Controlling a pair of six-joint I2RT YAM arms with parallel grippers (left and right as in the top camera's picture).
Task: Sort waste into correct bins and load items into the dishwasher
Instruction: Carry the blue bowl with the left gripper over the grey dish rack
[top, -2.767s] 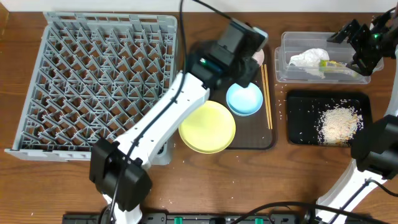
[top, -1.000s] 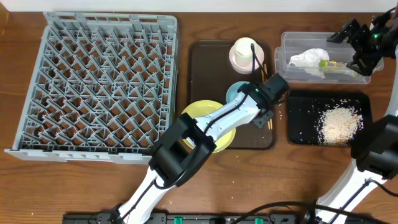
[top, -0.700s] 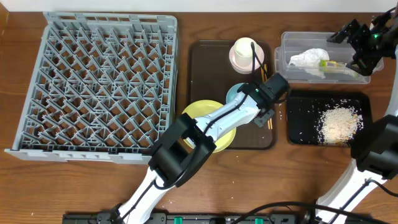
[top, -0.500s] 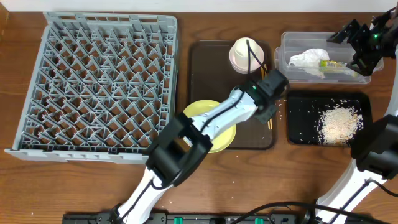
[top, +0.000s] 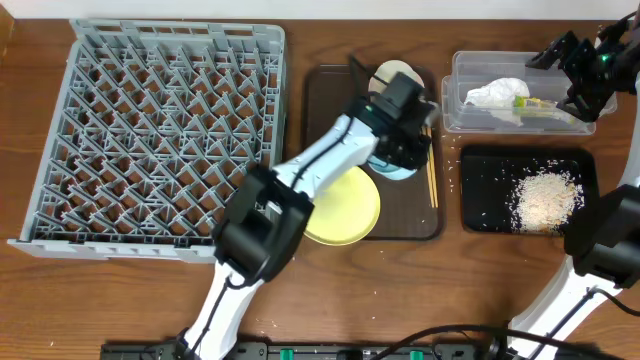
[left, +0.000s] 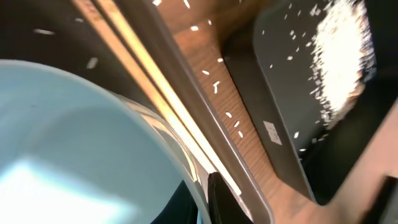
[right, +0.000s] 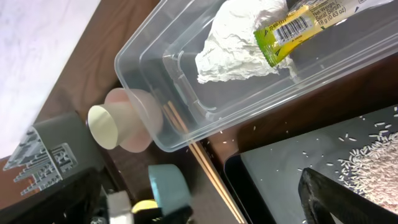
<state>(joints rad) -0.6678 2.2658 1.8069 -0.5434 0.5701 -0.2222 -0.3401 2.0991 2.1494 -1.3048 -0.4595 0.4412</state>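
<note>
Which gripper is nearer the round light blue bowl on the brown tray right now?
Left. The left gripper is shut right at the light blue bowl's rim; the right gripper hangs open well away, over the clear plastic tub.

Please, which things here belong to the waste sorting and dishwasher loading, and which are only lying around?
Belong to the job: tissue, wrapper, clear tub, black tray, yellow plate, blue bowl, pink bowl, cream cup, chopsticks, dish rack.

Only lying around: brown tray, loose rice grains.
</note>
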